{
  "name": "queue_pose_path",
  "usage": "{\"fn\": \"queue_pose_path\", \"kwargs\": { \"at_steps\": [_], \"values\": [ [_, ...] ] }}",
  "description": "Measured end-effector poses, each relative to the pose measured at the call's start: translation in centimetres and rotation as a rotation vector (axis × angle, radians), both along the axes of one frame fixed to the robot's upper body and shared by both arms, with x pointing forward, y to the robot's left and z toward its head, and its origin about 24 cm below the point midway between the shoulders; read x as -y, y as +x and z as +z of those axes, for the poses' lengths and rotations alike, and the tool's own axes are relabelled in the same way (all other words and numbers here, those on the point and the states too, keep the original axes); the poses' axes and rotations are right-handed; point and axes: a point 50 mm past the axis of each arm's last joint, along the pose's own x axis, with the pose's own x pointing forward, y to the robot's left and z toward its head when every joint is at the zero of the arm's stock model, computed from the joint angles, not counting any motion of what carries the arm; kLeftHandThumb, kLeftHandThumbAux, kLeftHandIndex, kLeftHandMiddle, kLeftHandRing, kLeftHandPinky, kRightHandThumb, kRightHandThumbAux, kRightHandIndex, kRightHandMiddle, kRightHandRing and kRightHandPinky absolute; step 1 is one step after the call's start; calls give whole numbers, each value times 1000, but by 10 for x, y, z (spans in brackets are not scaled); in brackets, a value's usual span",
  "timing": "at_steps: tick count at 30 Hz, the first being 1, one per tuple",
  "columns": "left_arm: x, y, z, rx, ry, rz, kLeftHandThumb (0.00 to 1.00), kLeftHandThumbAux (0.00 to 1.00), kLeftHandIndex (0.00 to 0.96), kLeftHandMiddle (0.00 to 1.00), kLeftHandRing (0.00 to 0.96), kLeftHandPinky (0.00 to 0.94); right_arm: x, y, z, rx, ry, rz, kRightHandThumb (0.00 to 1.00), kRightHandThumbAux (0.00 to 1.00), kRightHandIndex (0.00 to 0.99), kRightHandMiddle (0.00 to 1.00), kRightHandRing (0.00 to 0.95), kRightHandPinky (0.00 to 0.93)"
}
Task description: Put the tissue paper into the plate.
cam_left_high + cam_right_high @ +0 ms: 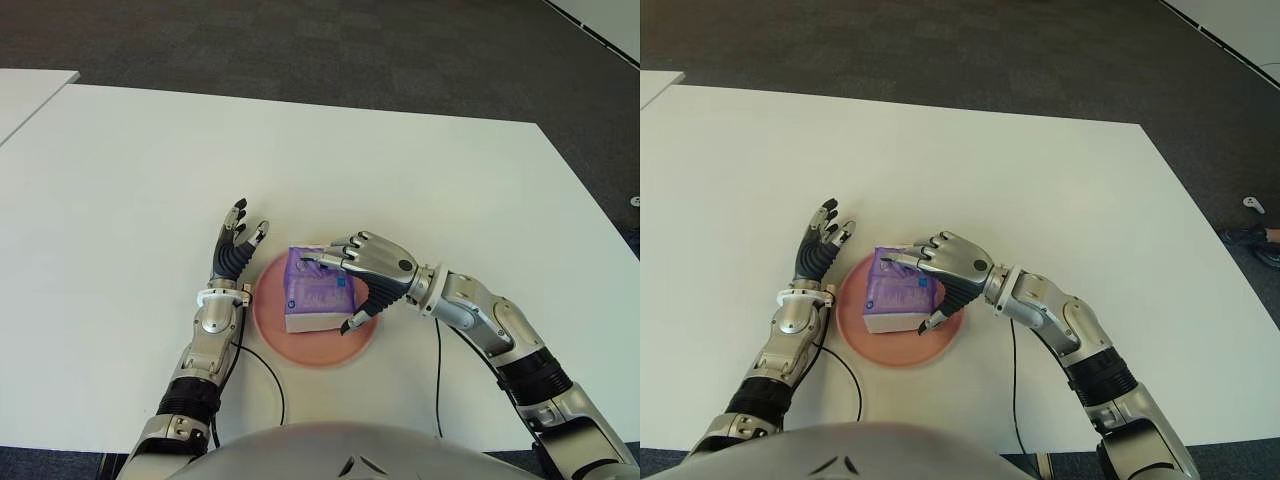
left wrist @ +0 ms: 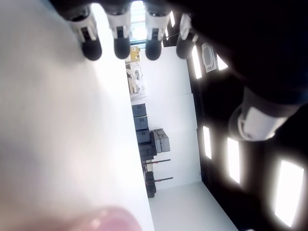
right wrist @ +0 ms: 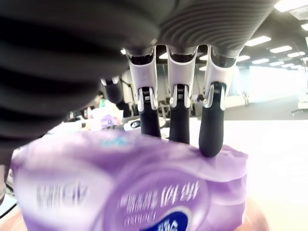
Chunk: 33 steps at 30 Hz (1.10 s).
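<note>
A purple pack of tissue paper (image 1: 315, 295) lies in the pink plate (image 1: 300, 348) near the table's front edge. My right hand (image 1: 332, 293) reaches in from the right and covers the pack. Its fingers (image 3: 211, 139) press on the pack's far top edge, and the thumb sits against the near right corner. The pack (image 3: 144, 192) fills the lower part of the right wrist view. Just left of the plate, my left hand (image 1: 238, 238) stands with fingers spread and pointing away, holding nothing.
The white table (image 1: 120, 200) stretches wide to the left, right and far side of the plate. A black cable (image 1: 270, 380) runs from the plate's near left toward my body. A second white table's corner (image 1: 25, 95) shows far left, over dark carpet.
</note>
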Motion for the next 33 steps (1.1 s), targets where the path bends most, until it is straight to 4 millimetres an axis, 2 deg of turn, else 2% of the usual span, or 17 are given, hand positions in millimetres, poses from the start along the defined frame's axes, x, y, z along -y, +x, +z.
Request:
{"fn": "queue_pose_path", "kwargs": {
  "at_steps": [6,18,25,33],
  "values": [
    [-1,2,-1,-6,12,-5,61,499,0,0,0,0,-1,1,7,36,34,-15,148,324,0,0,0,0],
    [-1,5,0,12,22,-10,65,521,0,0,0,0,-4,3,20,124,167,-60,181,197,0,0,0,0],
    [-1,5,1,24,24,-11,63,517,0,0,0,0,-3,5,28,162,205,-82,180,178,0,0,0,0],
    [-3,6,2,26,36,-11,47,522,0,0,0,0,0,20,50,70,403,-134,213,192,0,0,0,0]
  ]
}}
